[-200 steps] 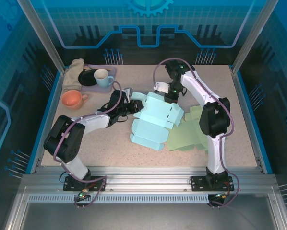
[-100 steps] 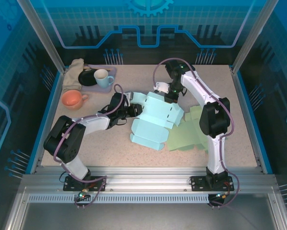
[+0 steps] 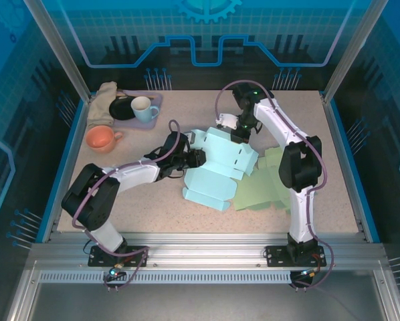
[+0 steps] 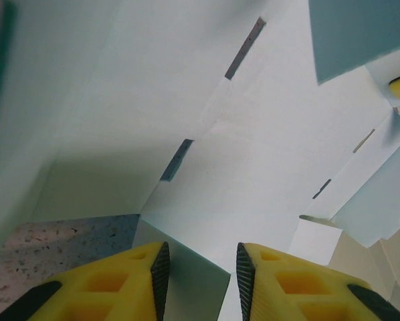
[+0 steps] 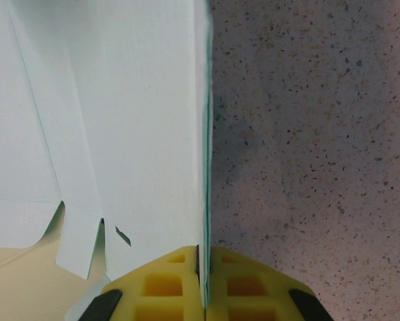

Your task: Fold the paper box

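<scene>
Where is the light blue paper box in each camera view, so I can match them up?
Top view: paper box at the centre of the table.
Left wrist: its pale panels span the top and middle.
Right wrist: left half, its edge running down the middle.
Shared landmark: the speckled table.

A speckled beige table (image 3: 334, 154) with a blue rim carries a small group of dishes in its far left corner. A lavender tray (image 3: 157, 97) holds a black plate (image 3: 122, 110) and, just to its right, an upright pale blue mug (image 3: 143, 107) with a white inside. A bunched beige cloth (image 3: 103, 100) lies against the tray's left side. Nearer, an orange cup (image 3: 101, 138) stands on the table, handle pointing right. Flat green paper sheets (image 3: 270, 190) overlap right of centre.
</scene>
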Motion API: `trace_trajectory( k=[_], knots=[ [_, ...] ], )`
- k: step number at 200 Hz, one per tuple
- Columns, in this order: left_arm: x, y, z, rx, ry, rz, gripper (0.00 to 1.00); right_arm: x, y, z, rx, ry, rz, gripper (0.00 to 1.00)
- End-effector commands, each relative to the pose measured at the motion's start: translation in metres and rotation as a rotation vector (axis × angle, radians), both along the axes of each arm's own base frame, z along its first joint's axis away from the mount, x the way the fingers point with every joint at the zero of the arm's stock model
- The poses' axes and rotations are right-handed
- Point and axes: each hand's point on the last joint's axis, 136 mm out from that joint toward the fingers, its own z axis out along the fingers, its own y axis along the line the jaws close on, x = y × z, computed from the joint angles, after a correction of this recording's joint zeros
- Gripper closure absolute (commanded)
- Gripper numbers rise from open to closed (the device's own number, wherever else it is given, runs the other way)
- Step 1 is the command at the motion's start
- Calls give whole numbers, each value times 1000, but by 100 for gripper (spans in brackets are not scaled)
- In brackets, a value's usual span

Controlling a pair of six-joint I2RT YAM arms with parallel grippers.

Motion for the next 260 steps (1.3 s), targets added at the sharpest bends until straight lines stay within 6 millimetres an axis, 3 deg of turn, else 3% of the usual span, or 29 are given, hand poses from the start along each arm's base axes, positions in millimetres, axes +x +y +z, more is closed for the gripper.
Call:
trace_trajectory(
  k=[1,39,64,114,150,224,240,260],
  knots=[
    [5,-8,-3,-10,33,24,66,4,1,8,31,-8,-20,100],
    [12,-22,-15,-73,78,26,66,5,3,7,40,-9,-12,100],
    [19,-17,-14,-87,84,48,67,10,1,5,36,-47,-4,100],
    [21,41,0,-123,11,149,66,28,1,17,26,-236,8,100],
    [12,77,6,-135,-29,228,66,43,10,38,-18,-411,8,100],
    [-35,158,37,-22,-255,492,66,40,68,44,-187,-533,126,100],
    [-46,177,38,20,-285,557,66,35,83,40,-200,-526,156,100],
    [-52,185,36,35,-298,582,65,34,98,25,-232,-522,205,100]
  ],
)
